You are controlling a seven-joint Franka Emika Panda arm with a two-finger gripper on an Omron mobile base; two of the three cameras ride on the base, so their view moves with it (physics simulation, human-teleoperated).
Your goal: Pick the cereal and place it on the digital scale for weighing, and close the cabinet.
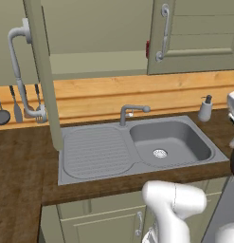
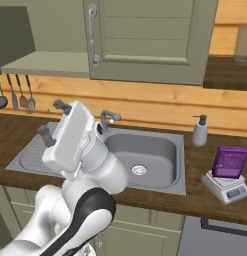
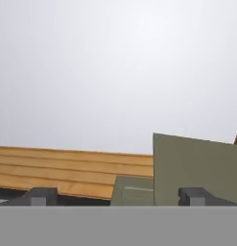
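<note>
— While my gripper (image 3: 117, 196) points up with its fingers (image 3: 41, 196) spread and empty, where's the cereal (image 2: 229, 162)?
— On the digital scale (image 2: 226, 187), right of the sink (image 2: 145, 157).
— And the cabinet (image 2: 145, 40)?
— Above the sink; its left door (image 1: 42, 71) stands open, its right door shut.

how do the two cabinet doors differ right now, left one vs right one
The left door stands swung wide open, seen edge-on out over the counter; the right door lies shut, its panelled face showing. The left door's handle juts sideways into the room; the right door's handle sits flat against its front. Both are olive-beige with curved silver handles.
</note>
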